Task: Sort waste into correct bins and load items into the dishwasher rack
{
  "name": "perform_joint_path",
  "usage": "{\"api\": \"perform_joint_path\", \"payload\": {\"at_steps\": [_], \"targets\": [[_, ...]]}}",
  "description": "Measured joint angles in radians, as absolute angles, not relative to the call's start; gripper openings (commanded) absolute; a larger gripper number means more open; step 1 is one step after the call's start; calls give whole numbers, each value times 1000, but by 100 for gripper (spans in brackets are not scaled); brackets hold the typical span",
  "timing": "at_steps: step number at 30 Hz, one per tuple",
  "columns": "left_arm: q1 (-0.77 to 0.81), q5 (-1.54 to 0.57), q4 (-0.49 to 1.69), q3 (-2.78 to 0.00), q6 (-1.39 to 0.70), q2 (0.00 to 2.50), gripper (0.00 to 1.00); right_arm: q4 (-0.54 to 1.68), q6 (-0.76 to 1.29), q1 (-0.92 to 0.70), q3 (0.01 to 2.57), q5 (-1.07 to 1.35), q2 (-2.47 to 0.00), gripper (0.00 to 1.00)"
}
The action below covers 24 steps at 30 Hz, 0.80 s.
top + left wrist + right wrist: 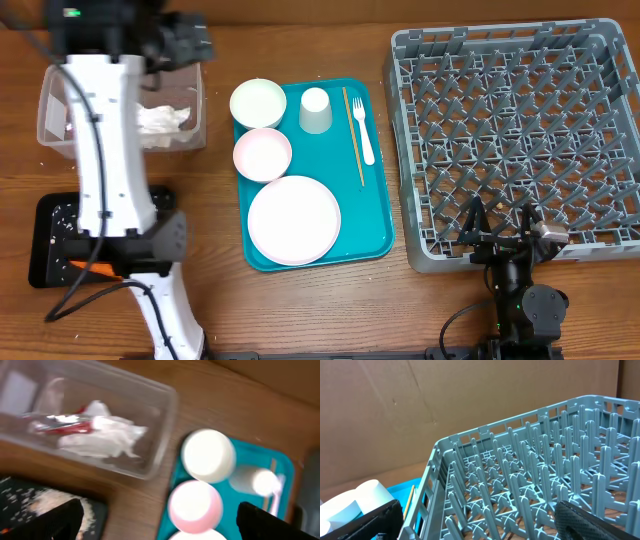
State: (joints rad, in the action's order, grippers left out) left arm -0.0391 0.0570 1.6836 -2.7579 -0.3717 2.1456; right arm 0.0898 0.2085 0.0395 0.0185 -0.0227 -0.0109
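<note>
Six items wait on the teal tray (375,215) at the middle of the counter (300,310) in the overhead view: two bowls (258,102) at its 11 o'clock, the cup (314,110) at 12, the plate (294,218) at 6, and the chopstick (353,135) and fork (364,130) side by side at 2 to 3. The clear tub (55,120) at the counter's 10 o'clock holds the napkin (162,120). The black tray (45,225) at 8 o'clock shows pale crumbs (62,212) and an orange piece I take for the carrot (85,266). The rack (520,130) at 3 o'clock shows no dish in it. The left arm (100,150) reaches over the tub, and the right claw (498,225) sits at 5 o'clock by the rack's near rim. From the left wrist, the left claw (159,510) is spread wide and empty, above the gap between tub and teal tray, and the red wrapper (60,428) lies with the napkin in the tub. From the right wrist, the right claw is likewise wide and empty, looking across the pegs (520,485). The waste looks sorted, so loading seems to be the step in hand, not yet begun. The next move calls for a claw to close on one dish, perhaps the cup, and set it between pegs.
</note>
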Motion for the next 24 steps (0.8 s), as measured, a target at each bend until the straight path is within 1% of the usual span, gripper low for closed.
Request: {"api": "perform_joint_path", "payload": {"at_steps": [2,7,9,13,15,16,18,20,22,24], "targets": [[-147,57,1681,-2754,-375,2150,100,90,208,39,19,-23,-11,100],[-343,56,1643,-2754,-395,2151,100,90,208,39,19,-23,-11,100],[-430,57,1634,-2754,-432,2151,100,91,208,39,19,-23,-11,100],[-498,57,1626,-2754,-467,2151,100,65,209,39,19,-27,-11,100],[-517,65,1625,-2754,-473,2151,100,-12,209,39,19,-20,-11,100],[-520,68,1626,-2754,-473,2151,100,-85,218,39,19,4,-12,100],[-524,72,1625,-2754,-474,2151,100,-257,294,39,19,91,-13,100],[-524,73,1625,-2754,-474,2151,100,-446,466,39,19,219,-10,100],[-524,73,1626,-2754,-474,2151,100,-533,611,39,19,293,-8,100],[-524,73,1626,-2754,-474,2151,100,-525,762,39,19,335,-9,100]]}}
